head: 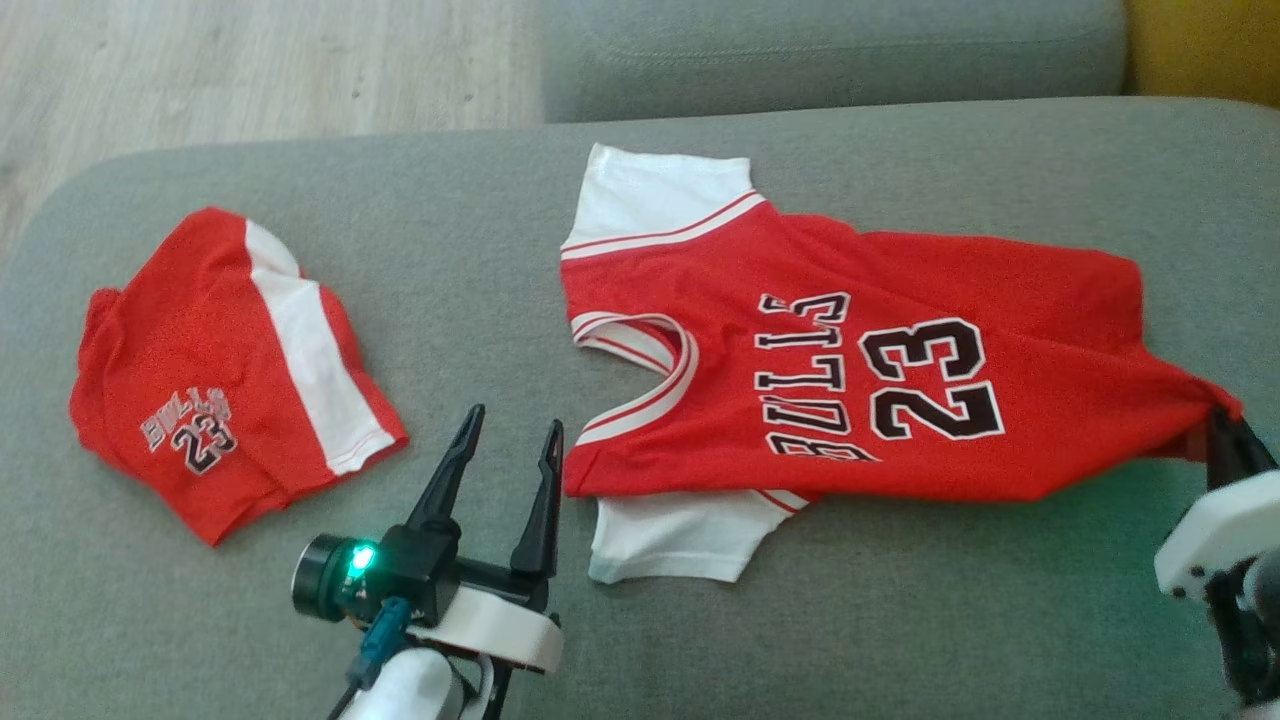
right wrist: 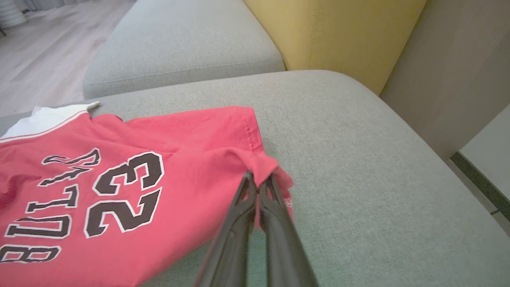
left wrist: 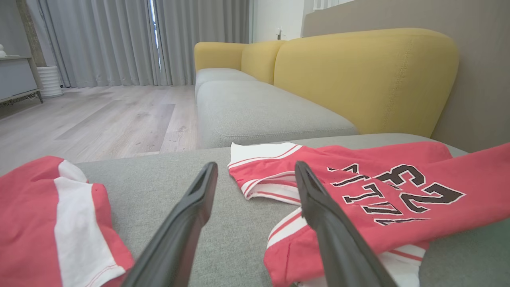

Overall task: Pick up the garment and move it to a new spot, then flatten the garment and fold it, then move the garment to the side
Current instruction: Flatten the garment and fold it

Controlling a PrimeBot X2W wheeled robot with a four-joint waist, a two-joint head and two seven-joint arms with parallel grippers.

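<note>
The garment (head: 850,290) is a red "BULLS 23" jersey with white sleeves. It lies spread across the grey sofa cushion (head: 900,620) with the neck to the left. My right gripper (head: 1222,425) is shut on the hem corner at its right end, and that pinch is close up in the right wrist view (right wrist: 259,177), with the garment (right wrist: 191,131) stretching away to the left. My left gripper (head: 515,420) hovers open just left of the collar and near sleeve, holding nothing. In the left wrist view the garment (left wrist: 458,175) lies behind the right finger of the left gripper (left wrist: 255,165).
Red shorts with a white stripe (head: 200,330) lie folded on the cushion's left end (left wrist: 28,207). A second grey cushion (head: 830,50) adjoins at the back. A yellow backrest (left wrist: 358,71) rises on the right, and wooden floor (head: 200,70) lies beyond the far left edge.
</note>
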